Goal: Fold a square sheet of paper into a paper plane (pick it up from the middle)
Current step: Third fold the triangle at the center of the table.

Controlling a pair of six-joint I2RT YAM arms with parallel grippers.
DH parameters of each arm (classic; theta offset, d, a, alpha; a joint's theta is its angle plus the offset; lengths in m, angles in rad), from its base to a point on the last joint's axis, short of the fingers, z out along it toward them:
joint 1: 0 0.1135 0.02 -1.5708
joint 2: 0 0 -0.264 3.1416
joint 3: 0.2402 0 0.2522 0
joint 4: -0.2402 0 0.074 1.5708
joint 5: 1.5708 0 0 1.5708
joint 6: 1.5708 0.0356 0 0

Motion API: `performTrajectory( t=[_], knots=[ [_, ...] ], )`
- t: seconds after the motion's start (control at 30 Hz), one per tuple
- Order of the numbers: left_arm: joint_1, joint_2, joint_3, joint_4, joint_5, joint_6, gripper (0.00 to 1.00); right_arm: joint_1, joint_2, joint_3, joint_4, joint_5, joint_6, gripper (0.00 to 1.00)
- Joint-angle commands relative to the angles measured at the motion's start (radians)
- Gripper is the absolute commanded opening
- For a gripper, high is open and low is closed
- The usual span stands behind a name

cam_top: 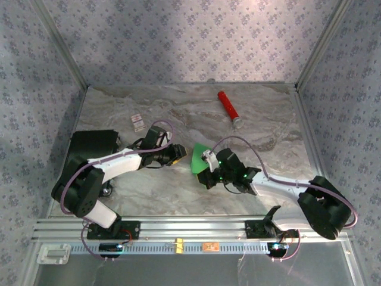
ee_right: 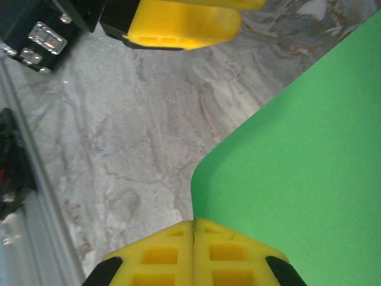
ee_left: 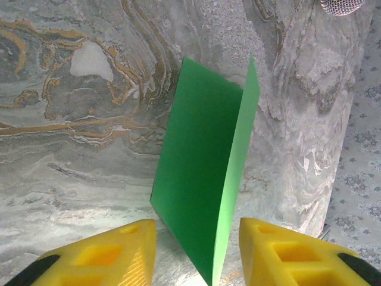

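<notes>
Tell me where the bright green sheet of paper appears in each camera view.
Top external: bright green sheet of paper near picture centre.
Left wrist: paper at centre, standing creased.
Right wrist: paper on the right side, pinched in right gripper.
Shared landmark: grey marbled tabletop.

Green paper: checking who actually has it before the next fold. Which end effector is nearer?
Right. The right end effector is shut on the green paper; the left end effector is open, its fingers either side of the folded sheet, not gripping it.
</notes>
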Motion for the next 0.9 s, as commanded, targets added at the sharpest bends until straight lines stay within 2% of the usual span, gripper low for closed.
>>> performTrajectory(
  t=[0.0,0.27,0.5,0.7,0.87],
  knots=[
    [0.001,-0.023,0.045,-0.02,0.014,0.029,0.38,-0.016,0.022,-0.007,0.001,-0.166,0.034,0.05],
    [-0.011,0.047,0.121,-0.032,0.082,0.093,0.3,0.001,0.059,0.003,-0.034,-0.193,0.002,0.06],
    [-0.061,0.241,0.265,-0.098,0.114,0.168,0.15,0.001,0.087,0.008,-0.023,-0.181,0.002,0.06],
    [-0.08,0.376,0.341,-0.127,0.125,0.179,0.12,0.0,0.101,0.008,-0.019,-0.174,0.005,0.06],
    [-0.084,0.433,0.364,-0.164,0.108,0.205,0.11,-0.001,0.1,0.01,-0.025,-0.158,0.004,0.06]
  ],
)
